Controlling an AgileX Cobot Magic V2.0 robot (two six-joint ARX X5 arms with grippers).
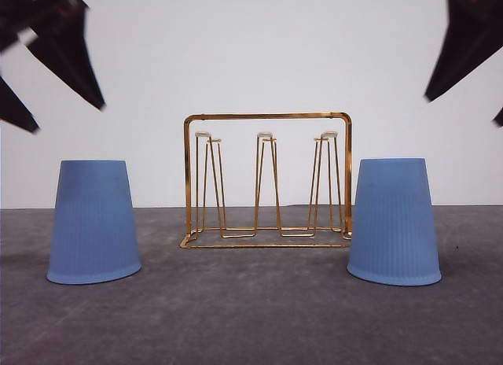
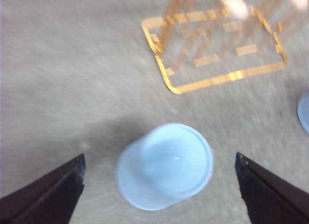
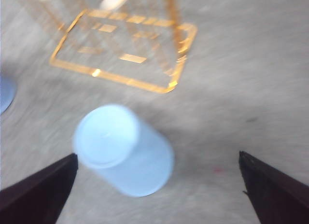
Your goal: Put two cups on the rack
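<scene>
Two light-blue ribbed cups stand upside down on the grey table, the left cup (image 1: 94,222) and the right cup (image 1: 393,222). Between them, slightly farther back, stands the gold wire rack (image 1: 267,180) with bare prongs. My left gripper (image 1: 69,119) hangs open high above the left cup. In the left wrist view that cup (image 2: 164,166) lies below and between the open fingers (image 2: 48,195), with the rack (image 2: 217,45) beyond. My right gripper (image 1: 464,109) hangs open above the right cup. In the right wrist view this cup (image 3: 123,149) sits below the gap, nearer one finger (image 3: 38,192), and the rack (image 3: 125,45) is beyond it.
A white wall rises behind the grey table (image 1: 251,318). Both wrist views are motion-blurred. The opposite cup's rim peeks in at the edge of each wrist view: the right cup (image 2: 304,113) and the left cup (image 3: 5,91).
</scene>
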